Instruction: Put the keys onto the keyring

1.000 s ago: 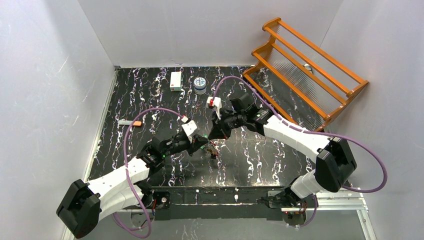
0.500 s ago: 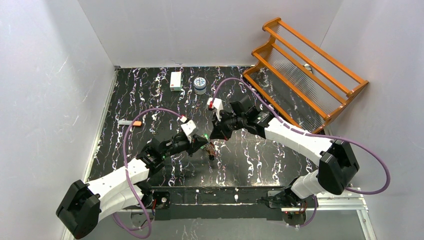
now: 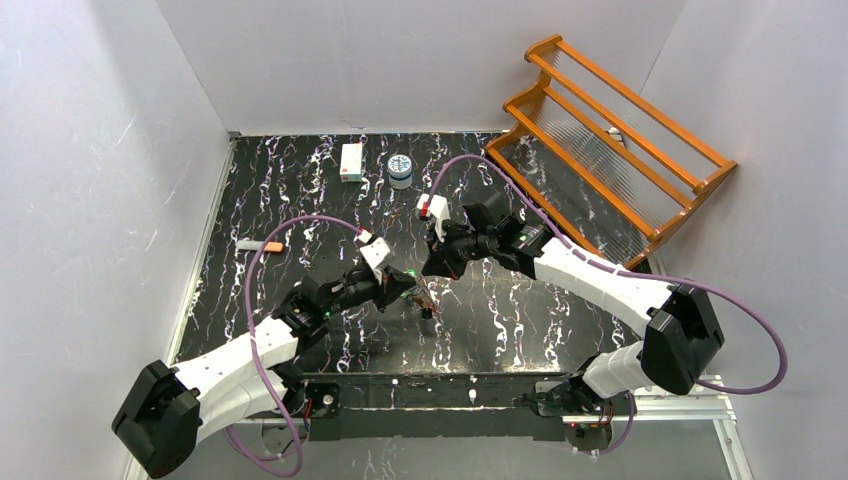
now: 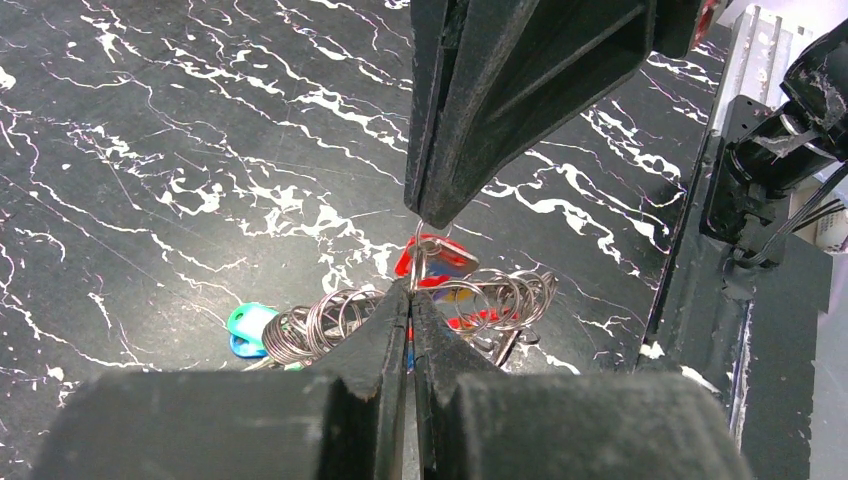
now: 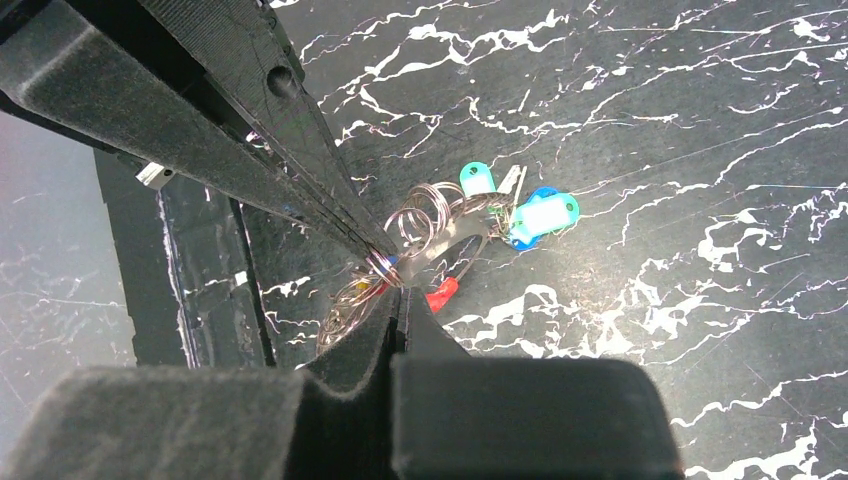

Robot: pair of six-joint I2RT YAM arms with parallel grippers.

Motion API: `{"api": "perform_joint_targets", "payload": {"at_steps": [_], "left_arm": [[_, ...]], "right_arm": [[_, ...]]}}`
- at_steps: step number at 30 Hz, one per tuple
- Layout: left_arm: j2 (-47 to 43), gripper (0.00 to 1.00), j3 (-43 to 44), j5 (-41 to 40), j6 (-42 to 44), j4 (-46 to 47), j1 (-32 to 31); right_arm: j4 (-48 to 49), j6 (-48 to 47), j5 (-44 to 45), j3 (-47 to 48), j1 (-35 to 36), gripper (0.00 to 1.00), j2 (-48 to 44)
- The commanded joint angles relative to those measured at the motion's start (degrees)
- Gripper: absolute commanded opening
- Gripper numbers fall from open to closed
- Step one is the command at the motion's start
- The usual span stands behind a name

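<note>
Over the table's middle my two grippers meet tip to tip. The left gripper is shut on the thin silver keyring. The right gripper is shut on the same ring from the opposite side. Several coiled silver rings and the keys hang below the pinch. The keys have red, teal and blue caps, and a green-and-blue pair shows in the left wrist view. From above the bunch dangles just over the black marbled table.
An orange wooden rack leans at the back right. A white box and a small round jar stand at the back. A small grey-and-orange item lies at the left. A metal rail runs along the near edge.
Both grippers stay shut on the ring at the same spot. The right arm's elbow has drifted slightly right, and the left wrist has stayed still.
</note>
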Motion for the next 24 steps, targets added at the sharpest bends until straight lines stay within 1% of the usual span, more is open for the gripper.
{"api": "perform_joint_targets", "payload": {"at_steps": [1,10,11,12,14,15,18,21,24], "left_arm": [[-1.72,0.00,-0.87,-0.24,-0.92,2.76,-0.24],[-3.02,0.00,-2.11,-0.36,-0.79,4.77,-0.29],[-3.09,0.00,-2.14,-0.21,-0.73,4.83,-0.29],[-3.11,0.00,-2.18,-0.26,-0.72,4.90,-0.29],[-3.19,0.00,-2.36,-0.24,-0.56,4.99,-0.29],[-3.32,0.00,-2.43,-0.13,-0.50,5.08,-0.29],[-3.74,0.00,-2.79,-0.09,-0.22,5.51,-0.29],[-4.04,0.00,-3.02,0.04,0.18,5.93,-0.29],[-4.25,0.00,-3.15,0.38,0.72,6.11,-0.29]], "right_arm": [[1.40,-0.85,0.74,-0.78,0.32,0.01,-1.64],[2.08,-0.23,-0.21,-1.64,0.32,0.01,-0.99],[2.13,-0.12,-0.22,-1.62,0.32,0.03,-1.04],[2.32,0.12,0.03,-1.74,0.29,0.11,-1.24],[4.01,0.88,0.84,-2.56,0.32,0.31,-2.28],[5.11,1.18,1.29,-3.22,0.31,0.38,-3.08],[8.95,1.30,1.73,-5.39,0.28,0.48,-5.64],[10.90,1.46,1.90,-6.38,0.32,0.54,-7.18],[12.69,1.53,1.75,-7.35,0.32,0.56,-8.38]]}}
